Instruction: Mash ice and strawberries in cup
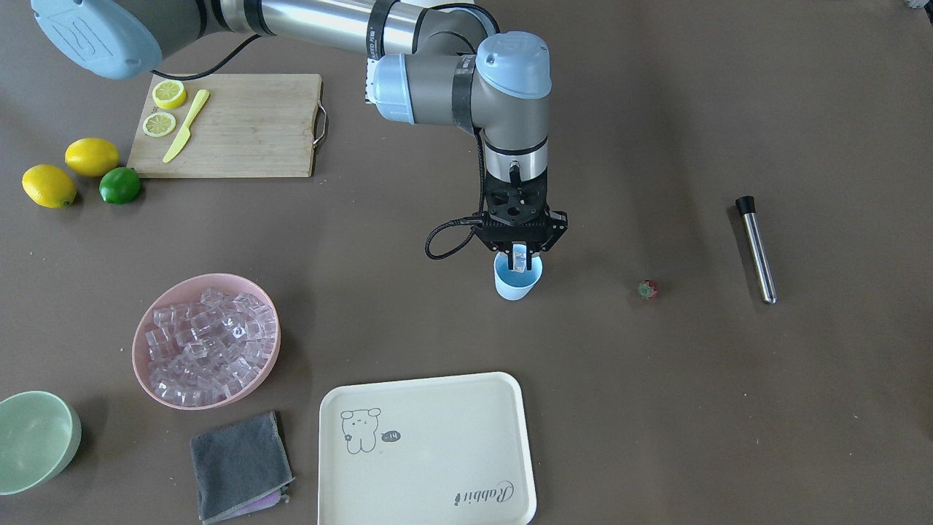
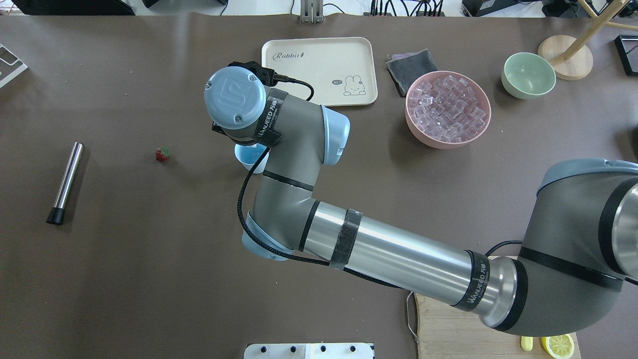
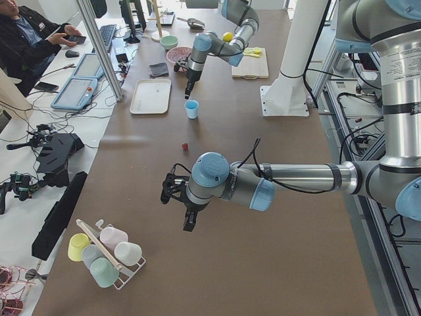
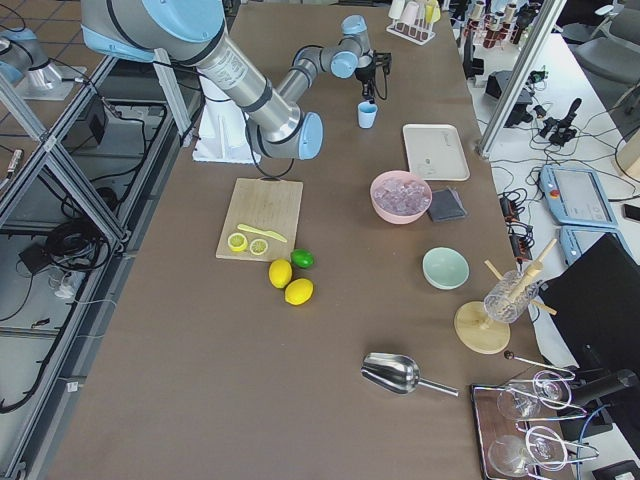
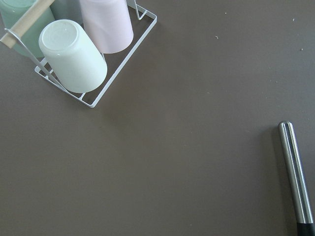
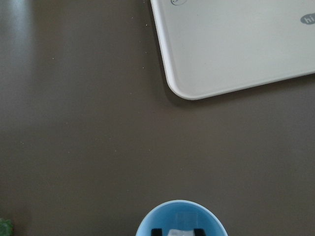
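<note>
The light blue cup (image 1: 517, 282) stands mid-table, and my right gripper (image 1: 519, 257) hangs straight over its mouth, shut on one clear ice cube (image 1: 518, 255). In the right wrist view the cup (image 6: 181, 219) fills the bottom edge, with the cube (image 6: 181, 232) between two black fingertips. More ice (image 1: 208, 335) fills the pink bowl (image 1: 136, 350). The tiny red strawberry (image 1: 647, 289) lies on the table apart from the cup. My left gripper (image 3: 189, 222) hovers above the table near the cup rack; it is open.
A steel muddler (image 1: 756, 249) lies beyond the strawberry. A cream tray (image 1: 437, 445), grey cloth (image 1: 240, 467) and pale green bowl (image 1: 36, 437) sit along the operators' side. A cutting board (image 1: 240, 127) with lemon slices, plus lemons and a lime (image 1: 119, 185), lies near the robot.
</note>
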Robot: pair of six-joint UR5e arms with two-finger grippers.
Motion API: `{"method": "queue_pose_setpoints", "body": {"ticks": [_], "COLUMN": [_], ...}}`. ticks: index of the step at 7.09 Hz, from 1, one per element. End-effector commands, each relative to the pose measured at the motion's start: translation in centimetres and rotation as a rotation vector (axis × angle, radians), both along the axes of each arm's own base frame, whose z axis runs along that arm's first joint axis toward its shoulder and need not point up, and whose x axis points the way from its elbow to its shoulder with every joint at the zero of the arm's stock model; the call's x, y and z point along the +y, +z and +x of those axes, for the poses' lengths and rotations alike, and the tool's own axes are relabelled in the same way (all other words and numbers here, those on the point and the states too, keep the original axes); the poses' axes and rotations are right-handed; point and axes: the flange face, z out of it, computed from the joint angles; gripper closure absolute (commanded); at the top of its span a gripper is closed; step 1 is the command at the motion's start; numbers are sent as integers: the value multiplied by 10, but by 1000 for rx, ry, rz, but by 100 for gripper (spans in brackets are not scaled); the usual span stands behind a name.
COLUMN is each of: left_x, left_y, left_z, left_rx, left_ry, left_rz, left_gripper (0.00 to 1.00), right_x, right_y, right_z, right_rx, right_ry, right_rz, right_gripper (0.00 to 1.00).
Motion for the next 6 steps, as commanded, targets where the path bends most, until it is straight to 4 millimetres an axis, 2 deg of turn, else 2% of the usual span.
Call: {"method": "queue_pose_setpoints", "body": {"ticks": [1,2,3,4,5,6], "left_x": [1,0,1,1,1,1], "left_y": [1,0,0,0,-1,-2], "left_z": [0,0,0,0,0,0], "left_rx": [0,0,0,0,0,0], "left_ry": [0,1,0,0,-1,-1], "left_rz": [-2,1,0,0,0,3], "left_gripper": [2,2,2,2,2,2], "right_x": [9,10,8,-2,-9,-22], "right_y": [-1,-1,-4,-1,18,58], "right_z": [-3,-1,8,32,68,108], "right_rx": [-12,-14,-12,63,156,186], "right_ry": [-7,-8,-8,-30,-101,-133], "right_rz": [14,14,15,32,73,103], "right_gripper": [46,3,1,1,1,1]}}
